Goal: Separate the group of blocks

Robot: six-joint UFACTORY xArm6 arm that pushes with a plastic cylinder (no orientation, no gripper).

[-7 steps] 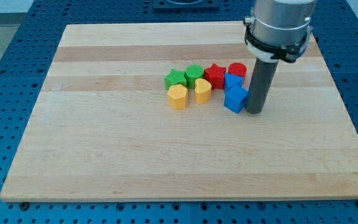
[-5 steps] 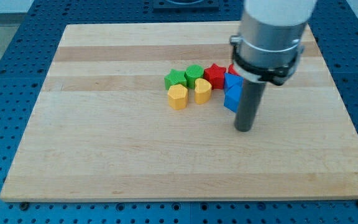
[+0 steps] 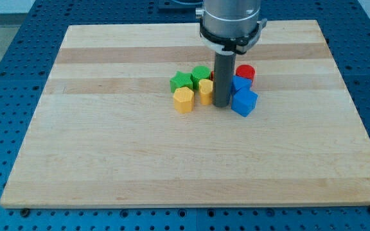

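No brand, label or writing can be read anywhere. The arm carries no jaws, only a dark rod, so nothing is pinched. My tip (image 3: 222, 105) rests on the wooden tabletop (image 3: 108, 160) inside the cluster of blocks. Just to its left sit a yellow block (image 3: 206, 91) and a yellow hexagonal block (image 3: 184, 100). Just to its right lie a blue cube (image 3: 244, 102) and another blue block (image 3: 239, 83). Beyond it, toward the view's top, stand two green blocks (image 3: 181, 81) (image 3: 201, 74) and a red cylinder (image 3: 245, 72).

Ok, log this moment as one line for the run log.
tip inside cluster | yellow blocks at its left | blue blocks at its right | red star hidden | group not separated
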